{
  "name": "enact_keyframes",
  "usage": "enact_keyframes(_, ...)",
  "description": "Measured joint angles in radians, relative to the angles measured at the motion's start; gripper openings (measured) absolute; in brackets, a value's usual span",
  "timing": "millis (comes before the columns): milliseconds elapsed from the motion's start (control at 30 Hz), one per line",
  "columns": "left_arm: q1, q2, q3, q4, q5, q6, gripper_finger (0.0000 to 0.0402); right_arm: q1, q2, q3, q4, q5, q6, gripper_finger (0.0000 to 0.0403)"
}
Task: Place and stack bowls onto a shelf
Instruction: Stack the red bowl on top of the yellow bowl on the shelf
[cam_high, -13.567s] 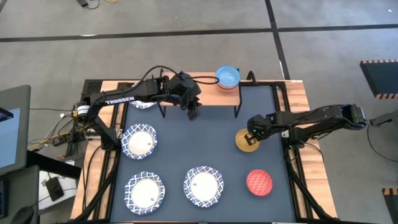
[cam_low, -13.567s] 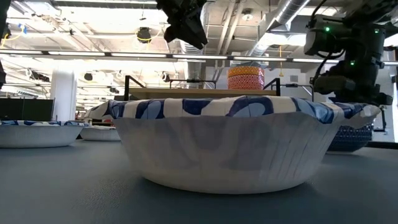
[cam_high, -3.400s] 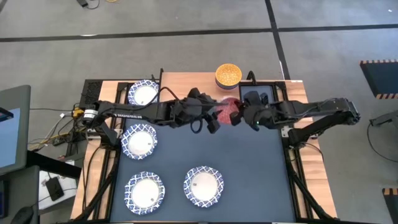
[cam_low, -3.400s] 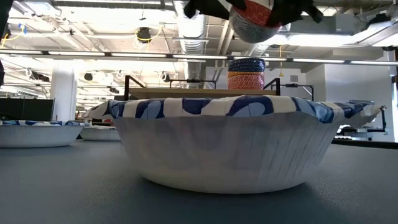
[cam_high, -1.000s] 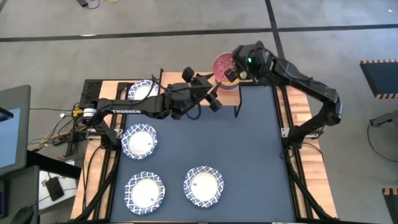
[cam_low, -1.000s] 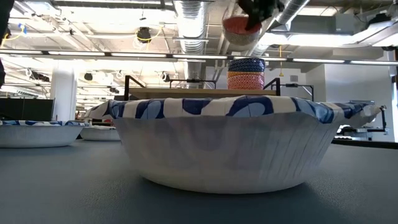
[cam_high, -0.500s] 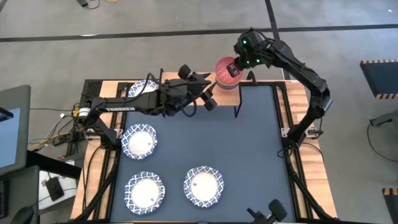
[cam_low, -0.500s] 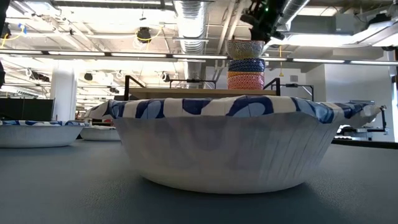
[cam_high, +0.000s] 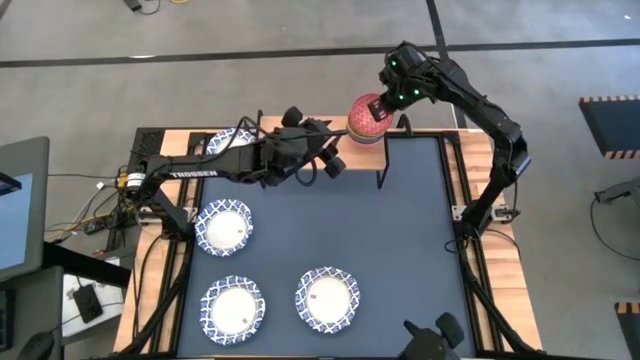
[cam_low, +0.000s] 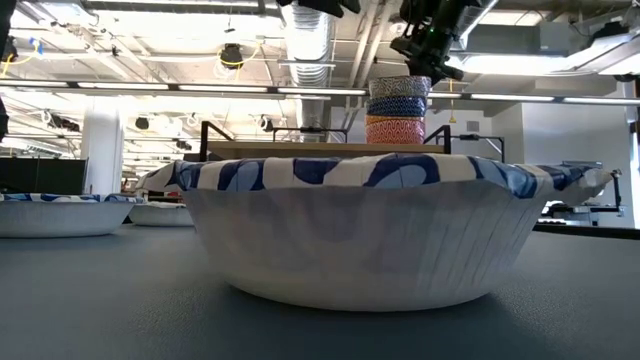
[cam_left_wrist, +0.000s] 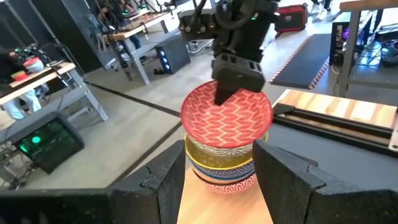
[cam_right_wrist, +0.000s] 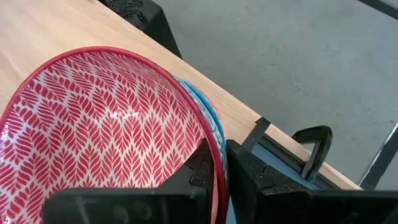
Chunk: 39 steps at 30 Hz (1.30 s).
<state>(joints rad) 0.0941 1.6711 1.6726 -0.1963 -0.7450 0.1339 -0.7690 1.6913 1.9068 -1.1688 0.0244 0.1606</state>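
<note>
right gripper (cam_right_wrist: 217, 171) apparently still pinching red bowl (cam_high: 366, 116) rim atop shelf (cam_high: 330, 137) stack, left gripper (cam_left_wrist: 217, 177) agape

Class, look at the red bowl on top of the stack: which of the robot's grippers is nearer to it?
Right. The right gripper pinches the red bowl's rim between its fingers; the left gripper hovers open beside the stack, not touching it.

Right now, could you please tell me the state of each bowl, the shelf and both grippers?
red bowl: top of the small-bowl stack, rim between the right gripper's fingers
stack: upright on the shelf
shelf: standing, holds stack
white bowls: four upright, unstacked
right gripper: at bowl rim
left gripper: open, empty, beside the stack
</note>
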Motion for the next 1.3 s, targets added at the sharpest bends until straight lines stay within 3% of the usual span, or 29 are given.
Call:
enact_keyframes(200,0.006,0.0,0.0,0.0,0.0,-0.003,0.0173,-0.013,0.0,0.0,0.01,-0.058,-0.001,0.0061)
enact_keyframes(500,0.006,0.0,0.0,-0.015,0.0,0.0,0.0173,0.002,0.0,0.0,0.036,-0.061,0.015,0.0072)
enact_keyframes(1000,0.007,0.0,-0.001,-0.113,-0.003,-0.015,0.0173,0.007,-0.009,0.0,0.077,-0.021,0.026,0.0203)
enact_keyframes(1300,0.014,0.0,-0.001,-0.155,-0.003,-0.004,0.0173,-0.031,-0.075,0.0,0.143,-0.052,-0.02,0.0183)
